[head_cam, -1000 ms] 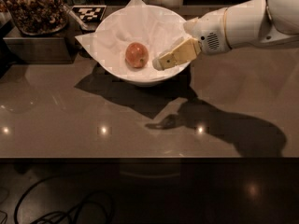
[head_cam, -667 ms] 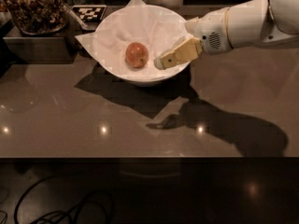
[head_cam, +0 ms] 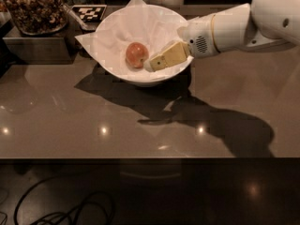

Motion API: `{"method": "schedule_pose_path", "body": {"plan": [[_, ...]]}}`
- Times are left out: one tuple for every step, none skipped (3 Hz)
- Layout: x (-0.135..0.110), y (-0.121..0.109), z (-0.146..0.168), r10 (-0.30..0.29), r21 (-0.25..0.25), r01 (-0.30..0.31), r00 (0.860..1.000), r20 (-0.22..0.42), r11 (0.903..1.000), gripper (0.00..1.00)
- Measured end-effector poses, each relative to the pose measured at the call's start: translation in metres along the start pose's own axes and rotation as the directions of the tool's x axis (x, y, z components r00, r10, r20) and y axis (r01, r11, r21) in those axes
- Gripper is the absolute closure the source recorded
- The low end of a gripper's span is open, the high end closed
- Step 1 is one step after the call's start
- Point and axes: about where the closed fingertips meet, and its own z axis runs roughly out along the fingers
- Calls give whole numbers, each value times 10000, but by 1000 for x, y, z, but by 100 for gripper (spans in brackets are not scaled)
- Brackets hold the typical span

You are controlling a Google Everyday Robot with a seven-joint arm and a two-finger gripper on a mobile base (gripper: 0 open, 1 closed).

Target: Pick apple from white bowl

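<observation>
Your robot's gripper (head_cam: 154, 63) hangs inside the white bowl (head_cam: 140, 79) on the table (head_cam: 70, 111), with its yellowish tip just beside the apple (head_cam: 136, 54) on the apple's right. The white arm (head_cam: 229, 27) reaches in from the right edge of the view, over the bowl's rim. The apple sits low in the bowl on the paper sheet (head_cam: 117, 29), whose corners stick out past the rim, and nothing is holding it. From this side you cannot tell how the jaws stand, or whether the tip touches the apple or stops just short of it. By the look of things, you are in the approach step: the gripper is down in the bowl, but the grasp is not yet made and the lift has not begun. The next move likely calls for a short push to the left so the jaws come around the widest part of the apple, then a firm close. After that comes a straight lift that clears the rim. Watch the round fruit, which may roll away on the loose paper if nudged from one side. Watch too that the paper does not come up with it. The container of nuts (head_cam: 33, 8) stands well apart at the far left.
</observation>
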Motion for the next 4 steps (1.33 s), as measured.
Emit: {"method": "schedule_pose_path", "body": {"plan": [[-11, 4, 29, -183, -439, 182, 9998, 0, 9989, 0], [-12, 5, 31, -200, -471, 200, 9998, 3, 9987, 26], [-12, 5, 32, -207, -481, 207, 9998, 1, 9986, 19], [-17, 2, 51, -411, -407, 407, 9991, -76, 9983, 9]]}}
